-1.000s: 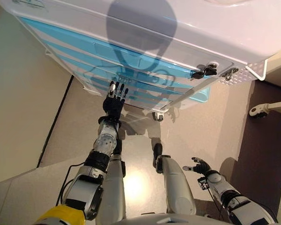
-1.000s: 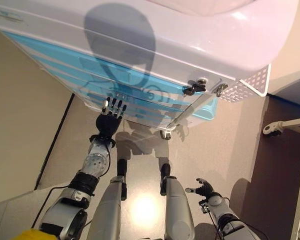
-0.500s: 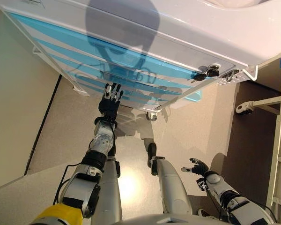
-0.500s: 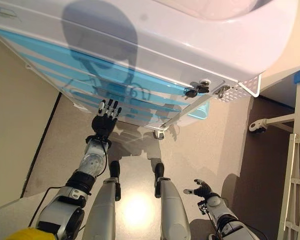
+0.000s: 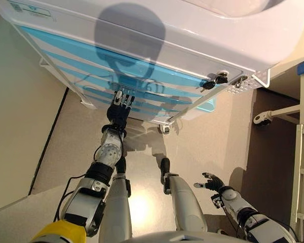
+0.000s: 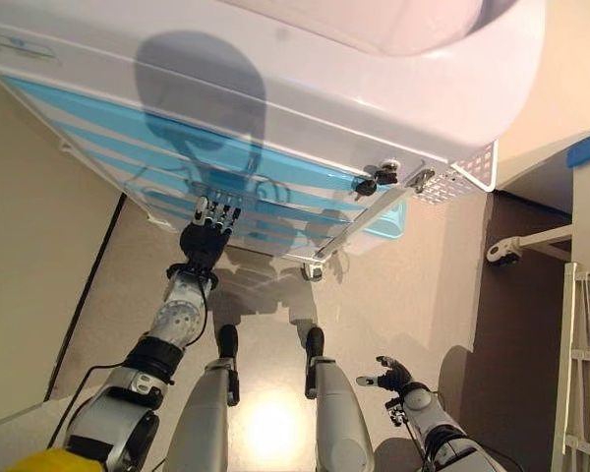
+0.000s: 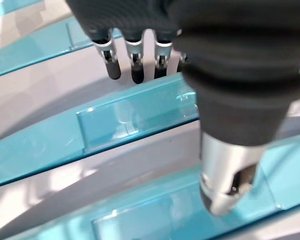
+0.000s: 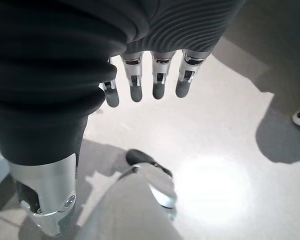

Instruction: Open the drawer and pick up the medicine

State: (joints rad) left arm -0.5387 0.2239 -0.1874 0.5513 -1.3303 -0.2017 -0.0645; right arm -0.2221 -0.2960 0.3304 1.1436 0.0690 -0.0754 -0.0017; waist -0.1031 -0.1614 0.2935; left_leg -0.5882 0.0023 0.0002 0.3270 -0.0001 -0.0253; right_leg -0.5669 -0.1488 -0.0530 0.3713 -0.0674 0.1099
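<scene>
Reaching higher than a second ago, the left hand [image 5: 120, 106] now has straight, empty fingers [image 7: 135, 65] at a teal drawer front [image 7: 135, 120] of the cart [image 5: 157, 35], all drawers shut, medicine unseen, while the right hand [image 5: 212, 182] hangs relaxed, holding nothing, low.

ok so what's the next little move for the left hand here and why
Probably ease the left hand forward and hook its fingers behind the translucent blue drawer handle. The fingers are straight and sit just short of that handle, every blue drawer on the white cart looks closed, and no medicine shows. The right hand hangs idle, open.
</scene>
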